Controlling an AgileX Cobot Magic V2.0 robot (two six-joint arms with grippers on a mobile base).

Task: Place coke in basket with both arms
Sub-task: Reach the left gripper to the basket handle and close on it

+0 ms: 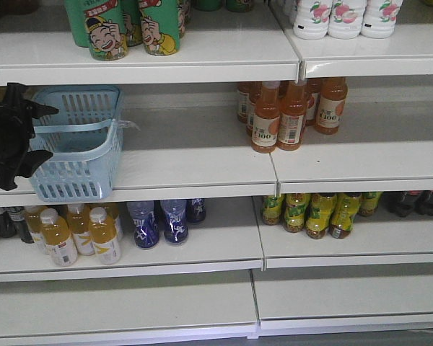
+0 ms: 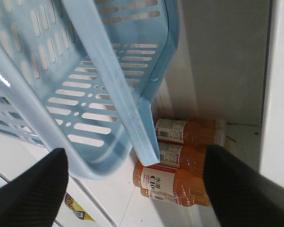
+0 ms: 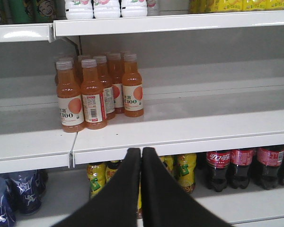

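Left gripper (image 1: 49, 132) at left end of basket (image 1: 79, 176) on middle shelf (image 1: 202, 169), fingers spread wide, basket handle (image 2: 113, 80) between them, contact unclear. Right gripper (image 3: 141, 158) fingers pressed together, empty. Coke bottles (image 3: 218, 165) upright on lower shelf (image 3: 255, 198), right of yellow-green bottles (image 3: 185, 170), well apart from basket

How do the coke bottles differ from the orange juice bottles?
The coke bottles hold dark liquid; the orange juice bottles hold orange liquid. The coke bottles wear red labels; the orange juice bottles wear mostly white ones. The coke bottles stand on the lower shelf, at the right; the orange juice bottles stand on the middle shelf, further left. Both groups stand upright.
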